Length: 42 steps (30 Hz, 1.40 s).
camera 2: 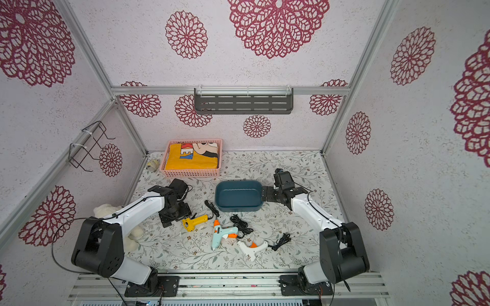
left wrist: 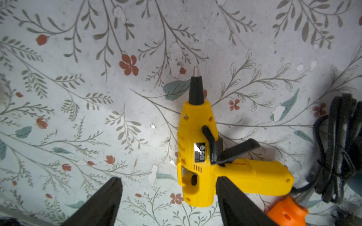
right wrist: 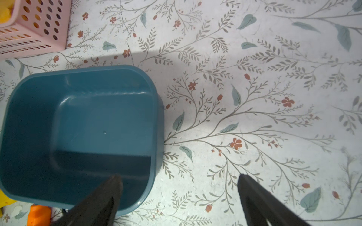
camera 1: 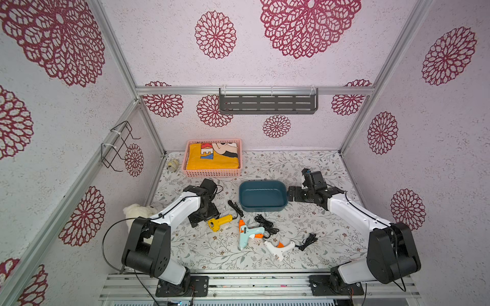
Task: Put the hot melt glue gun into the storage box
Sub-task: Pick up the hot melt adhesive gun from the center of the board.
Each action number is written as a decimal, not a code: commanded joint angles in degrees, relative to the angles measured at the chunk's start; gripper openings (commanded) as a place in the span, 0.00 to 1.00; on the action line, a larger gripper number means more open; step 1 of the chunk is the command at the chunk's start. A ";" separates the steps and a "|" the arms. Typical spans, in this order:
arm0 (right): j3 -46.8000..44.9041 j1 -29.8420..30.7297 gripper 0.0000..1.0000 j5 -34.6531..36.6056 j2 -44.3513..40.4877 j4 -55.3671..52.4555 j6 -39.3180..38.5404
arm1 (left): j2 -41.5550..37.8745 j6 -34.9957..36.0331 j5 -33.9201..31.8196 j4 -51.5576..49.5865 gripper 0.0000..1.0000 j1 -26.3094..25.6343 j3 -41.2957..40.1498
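1. Bright, diffuse, evenly lit; shadows soft.
2. Dark shadow band inside box (right wrist: 88, 82), faint glare on its wall.
3. Soft blur nearest the lens, beside box.
4. Bowed, stretched edges far from box.

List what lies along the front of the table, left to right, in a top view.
white plush toy → yellow glue gun → light blue glue gun → white glue gun → black cord bundle
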 commanded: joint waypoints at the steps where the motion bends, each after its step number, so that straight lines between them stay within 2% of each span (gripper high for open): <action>1: 1.95 0.20 0.99 0.45 -0.65 -1.16 -0.68 | 2.37 0.88 0.68 3.87 0.82 0.08 2.26; 18: 1.34 0.14 0.99 1.28 -0.53 -1.63 -0.85 | 8.75 4.42 4.39 8.71 0.72 3.72 0.69; 26: 1.17 -0.16 0.99 1.44 -0.50 -1.63 -0.96 | 9.97 5.89 4.77 8.87 0.55 4.20 0.65; 32: 1.07 -0.37 0.99 1.24 -0.69 -1.63 -1.04 | 8.87 7.28 4.52 6.61 0.38 4.23 0.58; 37: 1.51 -0.71 0.99 0.80 -1.52 -1.58 -1.57 | 2.73 9.96 2.28 -0.89 0.24 4.27 3.32; 42: 1.78 -0.98 0.99 0.27 -2.00 -1.36 -1.87 | -2.95 13.26 -1.73 -11.50 0.17 4.29 11.01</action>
